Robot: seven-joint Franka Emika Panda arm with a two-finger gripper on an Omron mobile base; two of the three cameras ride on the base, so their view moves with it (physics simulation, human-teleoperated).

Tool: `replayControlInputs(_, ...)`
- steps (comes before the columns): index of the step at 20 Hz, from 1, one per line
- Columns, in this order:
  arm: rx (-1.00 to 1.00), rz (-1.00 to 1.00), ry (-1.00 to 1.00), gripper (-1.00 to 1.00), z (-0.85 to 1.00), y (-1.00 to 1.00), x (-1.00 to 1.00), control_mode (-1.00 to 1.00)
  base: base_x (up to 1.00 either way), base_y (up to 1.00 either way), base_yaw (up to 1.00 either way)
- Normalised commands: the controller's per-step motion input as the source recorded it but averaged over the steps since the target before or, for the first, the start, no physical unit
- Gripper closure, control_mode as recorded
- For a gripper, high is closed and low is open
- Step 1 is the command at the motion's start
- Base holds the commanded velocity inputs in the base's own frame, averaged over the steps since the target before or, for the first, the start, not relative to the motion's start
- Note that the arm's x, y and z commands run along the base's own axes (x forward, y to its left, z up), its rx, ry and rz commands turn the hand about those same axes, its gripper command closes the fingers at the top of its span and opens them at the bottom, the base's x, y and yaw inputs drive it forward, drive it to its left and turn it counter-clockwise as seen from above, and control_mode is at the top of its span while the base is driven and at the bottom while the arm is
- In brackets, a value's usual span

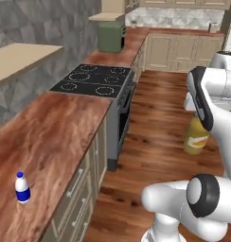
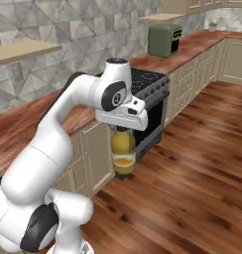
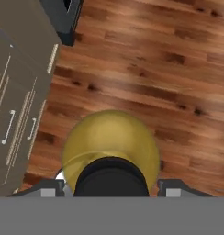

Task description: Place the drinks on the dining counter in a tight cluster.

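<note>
1. Left base view: the white arm is carrying the amber-yellow bottle (image 1: 197,136) out over the wooden floor (image 1: 160,156), well clear of the reddish-brown counter (image 1: 46,137) that runs beside the black cooktop (image 1: 93,80). The bottle is hanging upright below the hand, its neck tucked up into it. The tiny white bottle (image 1: 22,187) with a blue label is standing alone on that counter, well short of the cooktop and near the front edge; judging by the task, it is waiting to be carried to the dining counter. A green toaster (image 1: 111,37) is sitting beyond the cooktop.

2. Right base view: the gripper (image 2: 122,130) is pointing straight down and gripping the bottle at its dark-capped neck, so the yellow body is dangling freely in front of the tan cabinet doors (image 2: 95,151) next to the oven. Holding it by the top is keeping it vertical, which should let it be stood on a surface without tipping. The cooktop is lying behind the arm's elbow.

3. Hand view: the camera is looking straight down on the bottle's black cap and rounded yellow shoulders, with the two fingertips (image 3: 48,187) closing on either side of the neck. Drawer fronts with metal handles (image 3: 13,124) are sliding past on one side, floorboards beneath. The bottle is in transit, not yet over any counter.
</note>
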Motion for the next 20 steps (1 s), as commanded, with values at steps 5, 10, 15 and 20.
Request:
replayControlInputs(5, 0.00, 0.00, 0.00, 1.00, 0.00, 0.00, 0.00, 1.00, 0.30, 0.06, -0.84)
replayControlInputs(10, 0.00, 0.00, 0.00, 1.00, 0.00, 0.00, 0.00, 1.00, 0.43, 0.00, -0.77)
replayControlInputs(15, 0.00, 0.00, 0.00, 1.00, 0.00, 0.00, 0.00, 1.00, 0.65, 0.00, -0.69)
replayControlInputs(20, 0.00, 0.00, 0.00, 1.00, 0.00, 0.00, 0.00, 1.00, 0.16, 0.00, -0.80)
